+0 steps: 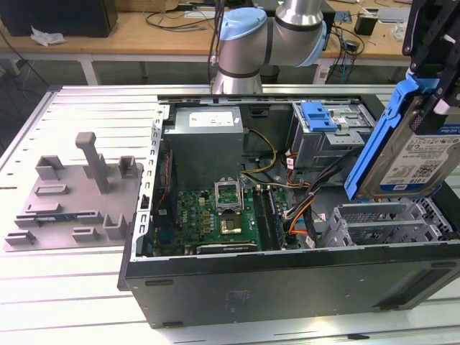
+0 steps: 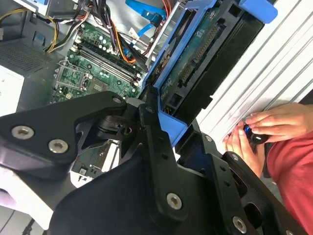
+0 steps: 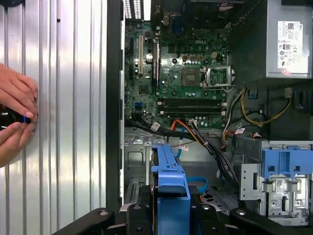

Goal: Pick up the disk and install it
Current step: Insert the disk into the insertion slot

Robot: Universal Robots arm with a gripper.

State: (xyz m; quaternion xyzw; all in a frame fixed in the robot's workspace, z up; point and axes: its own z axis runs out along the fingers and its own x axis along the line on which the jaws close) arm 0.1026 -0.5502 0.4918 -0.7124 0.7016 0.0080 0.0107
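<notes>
Held in the air: the disk [image 1: 413, 147], tilted on edge, labelled face toward the exterior view, blue carrier running along its upper and near edges, above the drive-bay end of the open computer case [image 1: 287, 287] at the exterior view's right. Clamped from above by the tool [image 1: 430, 72], with black fingers [image 2: 155, 142] pressed against the carrier's sides in the second wrist view. Below, inside the case: a green motherboard [image 3: 188, 73], a grey power supply [image 1: 203, 144], bundled cables [image 3: 205, 142] and a metal drive cage [image 1: 323, 147] topped by a lone blue bracket [image 1: 318, 115]. Under the case, a ribbed metal table [image 1: 72, 302], with a grey fixture [image 1: 79, 190] well apart at the exterior view's left. On the table beside the case in the second wrist view, a person's hands [image 2: 266, 125] around a small black object [image 2: 255, 137], next to a red sleeve [image 2: 288, 181].
</notes>
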